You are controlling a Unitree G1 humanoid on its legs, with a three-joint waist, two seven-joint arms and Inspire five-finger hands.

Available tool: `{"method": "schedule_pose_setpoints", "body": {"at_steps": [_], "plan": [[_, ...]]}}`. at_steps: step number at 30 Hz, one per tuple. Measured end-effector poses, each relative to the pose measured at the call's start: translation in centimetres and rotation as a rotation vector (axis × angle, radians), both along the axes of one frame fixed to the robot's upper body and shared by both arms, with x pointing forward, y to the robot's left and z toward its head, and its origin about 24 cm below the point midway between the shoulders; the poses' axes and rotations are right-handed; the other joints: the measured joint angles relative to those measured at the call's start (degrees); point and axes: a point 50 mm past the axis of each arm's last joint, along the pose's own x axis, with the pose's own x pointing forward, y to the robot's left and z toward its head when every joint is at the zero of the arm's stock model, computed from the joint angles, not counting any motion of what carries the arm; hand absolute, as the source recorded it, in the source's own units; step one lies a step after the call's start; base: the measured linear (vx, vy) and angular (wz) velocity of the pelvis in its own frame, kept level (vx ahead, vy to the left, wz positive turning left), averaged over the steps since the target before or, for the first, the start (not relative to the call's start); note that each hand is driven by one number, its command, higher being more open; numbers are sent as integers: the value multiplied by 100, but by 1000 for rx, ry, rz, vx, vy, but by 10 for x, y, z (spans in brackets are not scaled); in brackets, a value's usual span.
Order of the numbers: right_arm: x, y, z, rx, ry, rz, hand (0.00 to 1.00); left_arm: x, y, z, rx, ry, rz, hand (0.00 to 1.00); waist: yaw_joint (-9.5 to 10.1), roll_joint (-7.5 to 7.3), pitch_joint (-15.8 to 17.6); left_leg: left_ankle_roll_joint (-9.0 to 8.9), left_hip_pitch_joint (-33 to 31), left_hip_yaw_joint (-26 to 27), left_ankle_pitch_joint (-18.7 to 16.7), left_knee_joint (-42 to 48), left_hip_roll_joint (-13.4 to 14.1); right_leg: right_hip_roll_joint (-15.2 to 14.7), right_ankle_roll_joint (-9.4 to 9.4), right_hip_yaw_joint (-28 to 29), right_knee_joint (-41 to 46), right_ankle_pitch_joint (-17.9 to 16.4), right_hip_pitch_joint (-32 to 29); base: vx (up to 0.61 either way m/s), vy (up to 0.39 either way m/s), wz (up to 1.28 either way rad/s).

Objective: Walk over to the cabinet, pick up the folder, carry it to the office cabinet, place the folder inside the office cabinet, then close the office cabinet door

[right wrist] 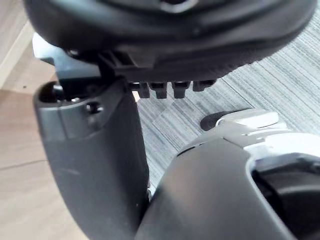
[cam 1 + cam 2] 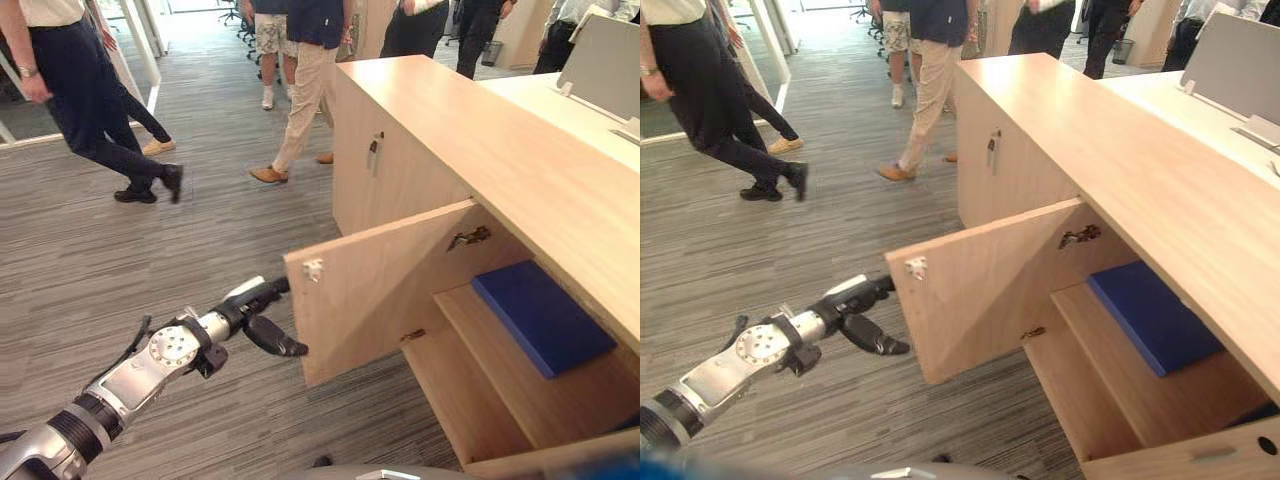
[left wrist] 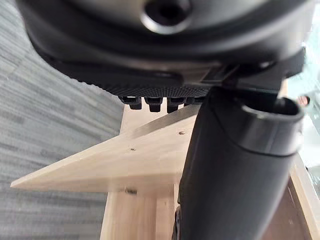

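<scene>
A blue folder [image 2: 540,315] lies flat on the upper shelf inside the light wooden office cabinet [image 2: 500,150]. The cabinet door [image 2: 380,285] stands swung out towards me, its free edge pointing left. My left hand [image 2: 255,305] is stretched out low over the carpet, open, with its straight fingertips at the door's free edge and the thumb hanging below. In the left wrist view the door [image 3: 125,165] shows at a slant past the thumb [image 3: 235,175]. My right hand [image 1: 95,150] is open and holds nothing, with carpet beyond it.
A second cabinet door with a key in its lock [image 2: 375,150] is closed further back. Two people walk at the back left, and others [image 2: 300,70] stand behind the cabinet. Grey carpet [image 2: 150,260] stretches to my left.
</scene>
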Motion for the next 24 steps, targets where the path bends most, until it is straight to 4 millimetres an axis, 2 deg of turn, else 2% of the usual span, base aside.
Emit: {"method": "schedule_pose_setpoints", "body": {"at_steps": [3,4,5,6,7,8,9,11,12,14,16,17,18,19,20,21,23,24], "plan": [[13,-9,3,-14,-17,123,100,-23,-45,12,-137,-5,-208,100,-141,107,-2,55,-166,130,-59,96,-101,-94,175,15,217,102,-253,-185,202,-11],[19,-10,3,-15,-24,176,100,-30,-63,14,-209,-16,-268,100,-310,109,-44,-394,-290,258,-375,235,-113,-75,121,33,204,146,-402,-201,151,-14],[22,-5,2,-3,-29,197,100,-32,-71,15,-246,-20,-297,100,-416,-119,-60,-631,-471,428,-632,592,-173,-253,39,126,149,183,-524,-235,122,-19],[27,3,2,23,-48,245,100,-37,-87,31,-312,-80,-385,100,-540,-310,-6,511,-944,134,-758,2125,-108,-485,153,278,265,81,-678,-161,57,-35],[28,-5,3,13,-47,261,100,-41,-99,36,-377,-104,-428,100,-549,-118,-40,97,-907,-254,-1295,2145,32,-332,238,297,235,30,-644,-126,146,-82],[30,-8,4,2,-40,303,100,-49,-120,38,-472,-101,-487,100,-603,-105,-55,-7,-662,-13,-1290,2005,4,-432,295,452,83,115,-499,-56,194,-119],[29,-10,5,3,-31,347,100,-61,-138,45,-551,-110,-570,100,-663,-71,-150,-19,-448,199,-1254,1693,-4,-438,240,466,-44,226,-446,-48,229,-116],[33,-10,6,4,-36,423,100,-70,-150,59,-576,-180,-702,100,-802,-83,-229,-21,-335,405,-1215,1404,-76,-410,208,502,-166,244,-425,18,118,-88],[36,-12,8,-1,-54,440,100,-68,-155,63,-564,-206,-739,100,-900,-79,-217,-22,-312,526,-1213,1316,-66,-411,171,584,-349,391,-404,41,74,-64],[41,-14,10,-7,-70,481,100,-69,-159,61,-547,-201,-766,100,-966,-56,-191,-28,-254,779,-1208,1260,-24,-373,235,758,-392,517,-485,36,38,-62],[46,-16,12,-17,-83,513,100,-70,-165,53,-554,-166,-765,100,-1010,-25,-138,-20,-133,1061,-1197,1241,86,-329,217,776,-344,549,-499,57,-3,-65],[50,-16,13,-30,-90,542,100,-71,-170,49,-552,-152,-768,100,-1019,3,-114,53,-62,1251,-1176,1235,200,-293,110,414,-322,619,-541,61,-19,-75],[55,-18,15,-45,-100,569,100,-72,-175,45,-555,-137,-772,100,-1008,61,-50,112,1,1470,-1171,1207,337,-350,-182,-451,-187,588,-563,59,-22,-84],[58,-19,16,-52,-105,576,100,-71,-178,43,-554,-133,-775,100,-996,72,-8,142,52,1609,-1156,1169,393,-462,-373,-1009,-9,489,-582,45,-3,-96],[61,-21,18,-63,-110,586,100,-71,-181,42,-541,-138,-783,100,-974,94,48,124,152,1810,-1166,1074,458,-699,-589,-1848,295,334,-603,63,11,-121],[63,-22,18,-70,-109,601,100,-71,-183,42,-526,-146,-796,100,-946,97,56,-12,235,2126,-1244,1005,548,-988,-707,-2827,610,229,-620,79,11,-150],[63,-20,17,-64,-96,615,100,-71,-185,43,-522,-154,-804,100,-893,56,48,-192,352,2686,-1348,1014,711,-1173,-752,-3936,754,238,-528,140,-47,-153],[63,-19,17,-63,-95,625,100,-70,-186,43,-522,-158,-803,100,-889,2,46,-199,364,2797,-1346,1033,744,-1169,-644,-4073,652,353,-495,182,-99,-127]]}}
